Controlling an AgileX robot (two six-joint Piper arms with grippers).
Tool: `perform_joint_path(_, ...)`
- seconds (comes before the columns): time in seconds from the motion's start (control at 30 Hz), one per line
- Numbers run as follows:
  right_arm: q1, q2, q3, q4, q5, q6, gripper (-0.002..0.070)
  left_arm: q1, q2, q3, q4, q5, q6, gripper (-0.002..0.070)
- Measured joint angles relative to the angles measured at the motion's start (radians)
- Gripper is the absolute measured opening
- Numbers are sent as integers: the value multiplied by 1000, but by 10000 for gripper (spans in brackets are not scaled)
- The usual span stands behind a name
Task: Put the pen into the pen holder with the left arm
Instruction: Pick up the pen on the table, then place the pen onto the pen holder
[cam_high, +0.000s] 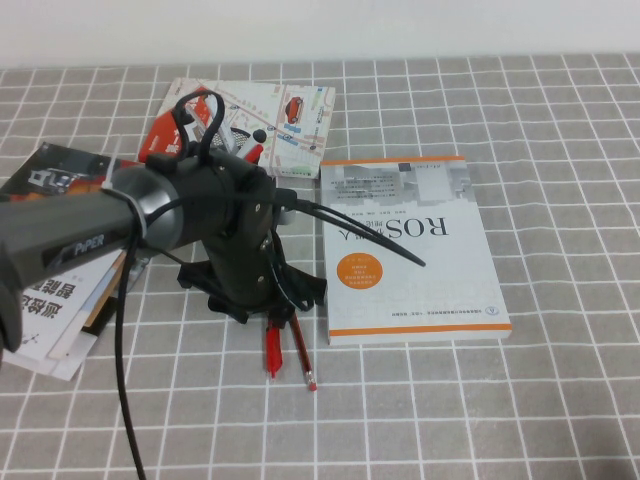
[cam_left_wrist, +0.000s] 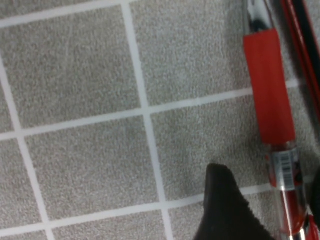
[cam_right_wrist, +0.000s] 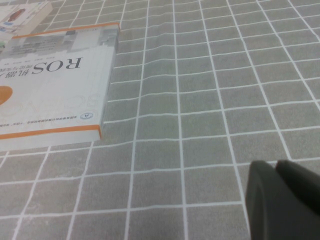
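Note:
A red pen (cam_high: 272, 350) lies on the grey checked cloth just in front of my left gripper (cam_high: 274, 318); a thinner red pencil (cam_high: 303, 360) lies beside it. In the left wrist view the red pen (cam_left_wrist: 269, 95) runs down between my two dark fingers, one finger (cam_left_wrist: 225, 210) on one side and the other only just showing at the picture's edge. My left gripper (cam_left_wrist: 270, 200) is low over the cloth, open and straddling the pen. The thinner pencil (cam_left_wrist: 300, 40) lies alongside. No pen holder shows in any view. My right gripper (cam_right_wrist: 282, 200) is shut and empty above the cloth.
A white ROS book (cam_high: 410, 245) lies to the right of the pen and pencil and shows in the right wrist view (cam_right_wrist: 50, 95). A map leaflet (cam_high: 270, 115) lies behind the left arm. A stack of books (cam_high: 60, 270) lies at the left.

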Motion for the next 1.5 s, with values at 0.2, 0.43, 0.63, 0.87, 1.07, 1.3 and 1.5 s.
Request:
perform_joint_path(0.2,0,0,0,0,0,0,-14,0,1,-5,3,9,4,283)
perform_joint_path(0.43,0,0,0,0,0,0,-14,0,1,-5,3,19,30,70)
perform_joint_path(0.63,0,0,0,0,0,0,-14,0,1,-7,6,34,77,70)
perform_joint_path(0.87,0,0,0,0,0,0,-14,0,-82,6,89,46,93,70)
perform_joint_path(1.07,0,0,0,0,0,0,-14,0,-254,120,93,-103,91,70)
perform_joint_path(1.3,0,0,0,0,0,0,-14,0,-430,351,93,-369,57,70)
perform_joint_path(1.5,0,0,0,0,0,0,-14,0,-529,507,125,-588,37,70)
